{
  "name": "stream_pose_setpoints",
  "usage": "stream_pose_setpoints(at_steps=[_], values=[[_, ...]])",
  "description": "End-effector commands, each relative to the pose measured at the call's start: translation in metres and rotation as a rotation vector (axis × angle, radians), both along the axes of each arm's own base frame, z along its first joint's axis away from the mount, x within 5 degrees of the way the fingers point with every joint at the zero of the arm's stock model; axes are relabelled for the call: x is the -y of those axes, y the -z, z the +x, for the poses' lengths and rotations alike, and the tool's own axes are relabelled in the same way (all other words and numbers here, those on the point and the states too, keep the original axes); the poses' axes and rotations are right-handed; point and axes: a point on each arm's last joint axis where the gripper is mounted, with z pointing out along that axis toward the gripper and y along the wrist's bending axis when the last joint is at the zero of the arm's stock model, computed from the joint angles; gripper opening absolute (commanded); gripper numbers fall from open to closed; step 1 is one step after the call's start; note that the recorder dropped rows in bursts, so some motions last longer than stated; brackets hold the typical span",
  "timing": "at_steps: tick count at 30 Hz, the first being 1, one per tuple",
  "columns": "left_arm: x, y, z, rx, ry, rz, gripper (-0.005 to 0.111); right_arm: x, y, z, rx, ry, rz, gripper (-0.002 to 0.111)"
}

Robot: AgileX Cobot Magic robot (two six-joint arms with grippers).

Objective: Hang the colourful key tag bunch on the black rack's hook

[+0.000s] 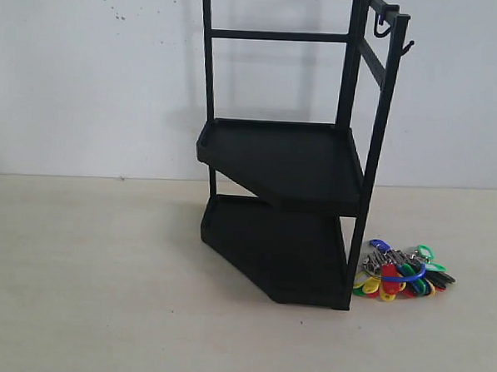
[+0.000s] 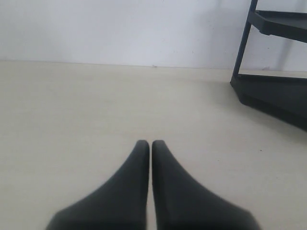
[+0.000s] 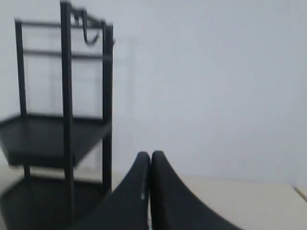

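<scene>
The colourful key tag bunch lies on the table against the right foot of the black rack, with its blue loop strap on top. High on the rack's right front post, the hook is a small upturned prong that sticks out to the right with nothing on it. Neither gripper shows in the exterior view. My left gripper is shut and empty, low over bare table, with the rack off to one side. My right gripper is shut and empty, beside the rack. Neither wrist view shows the key tags.
A J-shaped hook dangles under the rack's top rail, close to the prong. A white wall stands right behind the rack. The pale wooden table stretches left of and in front of the rack.
</scene>
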Motion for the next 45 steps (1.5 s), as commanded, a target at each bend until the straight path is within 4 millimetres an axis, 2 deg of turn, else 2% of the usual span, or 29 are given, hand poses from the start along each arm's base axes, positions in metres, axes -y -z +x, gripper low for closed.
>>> stream_pose_setpoints(at_steps=[1,6,12,17,23,26,32,36,38,45], values=[[0.0,-0.001,0.0,0.008,0.0,0.009,0.004,0.0,-0.017,-0.005,0.172,-0.048,0.159,0.0],[0.0,-0.001,0.0,0.008,0.0,0.009,0.004,0.001,-0.034,-0.004,-0.096,-0.015,0.175,0.0],[0.0,-0.001,0.0,0.008,0.0,0.009,0.004,0.002,-0.042,0.022,-0.288,0.003,0.195,0.0],[0.0,-0.001,0.0,0.008,0.0,0.009,0.004,0.002,-0.042,0.034,-0.3,0.002,0.195,0.0],[0.0,-0.001,0.0,0.008,0.0,0.009,0.004,0.002,-0.055,0.036,-0.159,-0.015,0.191,0.0],[0.0,-0.001,0.0,0.008,0.0,0.009,0.004,0.002,-0.056,0.036,-0.15,-0.018,0.198,0.0],[0.0,-0.001,0.0,0.008,0.0,0.009,0.004,0.002,-0.054,0.041,-0.151,-0.052,0.53,0.0],[0.0,-0.001,0.0,0.008,0.0,0.009,0.004,0.003,-0.049,0.061,-0.251,-0.029,0.611,0.0],[0.0,-0.001,0.0,0.008,0.0,0.009,0.004,0.004,-0.044,0.077,-0.339,-0.002,0.616,0.0],[0.0,-0.001,0.0,0.008,0.0,0.009,0.004,0.006,-0.01,0.138,-0.664,0.106,0.666,0.0]])
